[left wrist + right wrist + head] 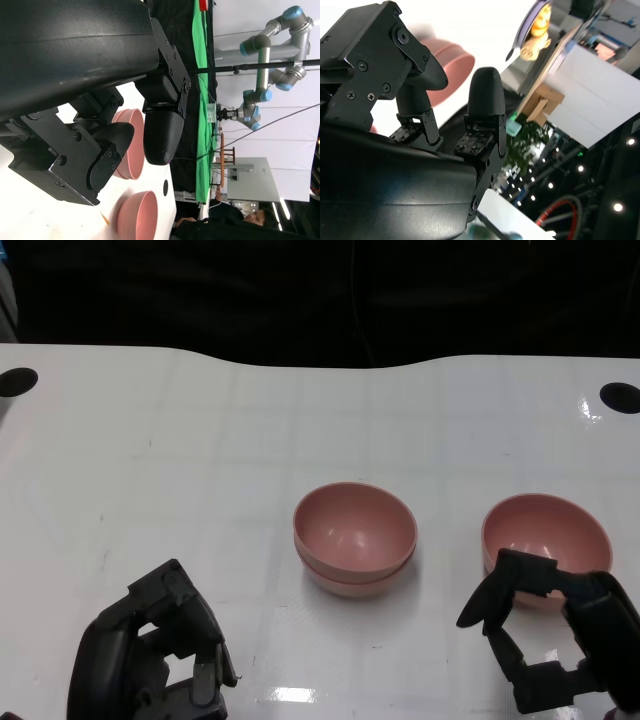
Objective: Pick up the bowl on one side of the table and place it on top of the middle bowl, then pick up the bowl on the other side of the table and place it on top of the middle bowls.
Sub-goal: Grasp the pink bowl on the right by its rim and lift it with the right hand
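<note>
1. Left hand: nearest the camera, low on the robot's left of the white table. Fingers loosely curled, apart, holding nothing. Well clear of the bowls.
2. Right hand: low on the right, just in front of the right bowl. Fingers only slightly open; the upper fingertips overlap the bowl's near rim in the head view. Cannot tell if they touch. Nothing gripped.
3. Right bowl: plain pink, round, smooth, upright, opening facing up. Round shape, so no long axis to give. Sits alone, beside the stack with a gap between.
4. Middle stack: two pink bowls nested, upper one seated inside the lower, both upright, upper rim higher. Roughly mid-table.
5. Far edge: dark round holes at the left corner and right corner.
</note>
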`<state>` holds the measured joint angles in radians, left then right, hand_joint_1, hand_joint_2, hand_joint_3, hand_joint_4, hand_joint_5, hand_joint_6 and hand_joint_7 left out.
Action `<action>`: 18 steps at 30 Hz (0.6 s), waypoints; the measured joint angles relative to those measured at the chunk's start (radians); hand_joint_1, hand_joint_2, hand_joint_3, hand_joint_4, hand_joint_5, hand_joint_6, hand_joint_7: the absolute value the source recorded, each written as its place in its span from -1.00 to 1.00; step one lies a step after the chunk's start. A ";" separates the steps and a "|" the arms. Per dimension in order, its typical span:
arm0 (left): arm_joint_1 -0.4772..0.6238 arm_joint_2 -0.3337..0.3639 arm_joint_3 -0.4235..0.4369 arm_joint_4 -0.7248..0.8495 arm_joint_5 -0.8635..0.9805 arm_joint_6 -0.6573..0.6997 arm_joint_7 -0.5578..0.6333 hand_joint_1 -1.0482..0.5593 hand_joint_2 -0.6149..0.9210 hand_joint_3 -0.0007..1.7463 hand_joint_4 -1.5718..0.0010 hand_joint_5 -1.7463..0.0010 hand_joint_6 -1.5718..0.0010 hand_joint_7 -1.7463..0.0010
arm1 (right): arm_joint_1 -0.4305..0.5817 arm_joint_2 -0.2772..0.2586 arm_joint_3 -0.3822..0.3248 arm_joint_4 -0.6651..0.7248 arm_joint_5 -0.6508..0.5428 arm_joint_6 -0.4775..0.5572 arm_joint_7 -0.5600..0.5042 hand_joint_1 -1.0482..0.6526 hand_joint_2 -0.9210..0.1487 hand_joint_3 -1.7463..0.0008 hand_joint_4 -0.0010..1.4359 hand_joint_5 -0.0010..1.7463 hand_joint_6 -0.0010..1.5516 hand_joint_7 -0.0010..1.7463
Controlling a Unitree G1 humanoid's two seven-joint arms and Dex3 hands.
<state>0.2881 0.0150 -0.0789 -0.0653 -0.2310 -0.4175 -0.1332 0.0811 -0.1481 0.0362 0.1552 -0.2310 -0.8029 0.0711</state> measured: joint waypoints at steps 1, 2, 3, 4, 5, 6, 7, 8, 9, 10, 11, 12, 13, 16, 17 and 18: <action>0.000 -0.003 0.001 0.001 0.009 -0.004 -0.002 0.33 0.31 0.73 -0.20 -1.00 0.05 -1.00 | 0.005 -0.005 -0.005 -0.013 -0.021 0.000 -0.011 -0.02 0.19 -0.32 -0.29 0.50 -0.33 0.20; 0.000 -0.005 0.001 0.001 0.021 -0.006 -0.002 0.33 0.31 0.73 -0.20 -1.00 0.05 -1.00 | 0.010 -0.007 -0.008 -0.026 -0.034 0.000 -0.019 -0.04 0.14 -0.25 -0.33 0.49 -0.36 0.19; 0.001 -0.008 0.002 0.001 0.031 -0.007 -0.003 0.32 0.32 0.73 -0.19 -1.00 0.05 -1.00 | 0.015 -0.007 -0.011 -0.039 -0.047 0.003 -0.027 -0.09 0.06 -0.13 -0.44 0.46 -0.44 0.17; 0.001 -0.010 0.002 0.002 0.036 -0.009 -0.004 0.32 0.33 0.72 -0.19 -1.00 0.05 -1.00 | 0.021 -0.007 -0.015 -0.053 -0.064 0.006 -0.034 -0.14 -0.15 0.14 -0.55 0.43 -0.57 0.15; 0.002 -0.011 0.003 0.002 0.038 -0.012 -0.006 0.31 0.33 0.72 -0.19 -1.00 0.05 -1.00 | 0.026 -0.007 -0.019 -0.065 -0.077 0.008 -0.042 -0.15 -0.25 0.26 -0.60 0.42 -0.61 0.15; 0.002 -0.012 0.004 0.002 0.039 -0.017 -0.009 0.31 0.34 0.70 -0.18 -1.00 0.05 -1.00 | 0.028 -0.007 -0.025 -0.073 -0.096 0.010 -0.056 -0.19 -0.38 0.43 -0.70 0.39 -0.73 0.08; 0.002 -0.012 0.007 0.002 0.039 -0.021 -0.012 0.31 0.34 0.69 -0.18 -1.00 0.05 -1.00 | 0.031 -0.007 -0.030 -0.079 -0.114 0.014 -0.069 -0.21 -0.47 0.54 -0.73 0.39 -0.76 0.05; 0.002 -0.013 0.010 0.002 0.039 -0.023 -0.013 0.31 0.34 0.69 -0.18 -1.00 0.05 -1.00 | 0.034 -0.007 -0.035 -0.084 -0.136 0.015 -0.084 -0.22 -0.53 0.61 -0.77 0.38 -0.80 0.03; 0.002 -0.014 0.013 0.003 0.038 -0.023 -0.016 0.32 0.35 0.68 -0.18 -1.00 0.06 -1.00 | 0.035 -0.007 -0.037 -0.087 -0.152 0.015 -0.098 -0.23 -0.58 0.67 -0.81 0.37 -0.82 0.00; 0.002 -0.015 0.015 0.003 0.038 -0.023 -0.017 0.32 0.36 0.67 -0.18 -1.00 0.06 -1.00 | 0.037 -0.007 -0.039 -0.091 -0.175 0.020 -0.114 -0.24 -0.61 0.71 -0.84 0.36 -0.85 -0.01; 0.003 -0.016 0.016 0.003 0.039 -0.023 -0.017 0.33 0.36 0.67 -0.18 -1.00 0.06 -1.00 | 0.039 -0.007 -0.041 -0.096 -0.195 0.031 -0.128 -0.25 -0.63 0.74 -0.86 0.36 -0.86 -0.02; 0.004 -0.018 0.017 0.002 0.039 -0.023 -0.017 0.34 0.37 0.67 -0.18 -1.00 0.06 -1.00 | 0.042 -0.007 -0.044 -0.102 -0.229 0.044 -0.151 -0.26 -0.65 0.78 -0.88 0.34 -0.89 -0.01; 0.005 -0.019 0.018 0.002 0.046 -0.022 -0.017 0.34 0.37 0.66 -0.18 -1.00 0.06 -1.00 | 0.045 -0.006 -0.047 -0.111 -0.275 0.064 -0.181 -0.28 -0.67 0.82 -0.92 0.32 -0.93 0.01; 0.007 -0.019 0.020 0.000 0.059 -0.022 -0.017 0.35 0.37 0.66 -0.17 -1.00 0.06 -1.00 | 0.054 -0.005 -0.054 -0.133 -0.408 0.131 -0.275 -0.30 -0.71 0.89 -0.99 0.30 -0.99 0.00; 0.007 -0.019 0.021 -0.001 0.065 -0.022 -0.017 0.36 0.38 0.66 -0.17 -1.00 0.06 -1.00 | 0.055 -0.005 -0.054 -0.140 -0.442 0.153 -0.301 -0.31 -0.70 0.90 -0.99 0.29 -1.00 -0.01; 0.007 -0.020 0.021 -0.001 0.066 -0.022 -0.018 0.36 0.39 0.65 -0.17 -1.00 0.07 -1.00 | 0.056 -0.005 -0.052 -0.149 -0.472 0.175 -0.320 -0.31 -0.71 0.91 -1.00 0.27 -1.00 -0.04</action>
<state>0.2949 -0.0046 -0.0574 -0.0663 -0.1649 -0.4393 -0.1508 0.1374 -0.1533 -0.0162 0.0067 -0.7028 -0.6278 -0.2485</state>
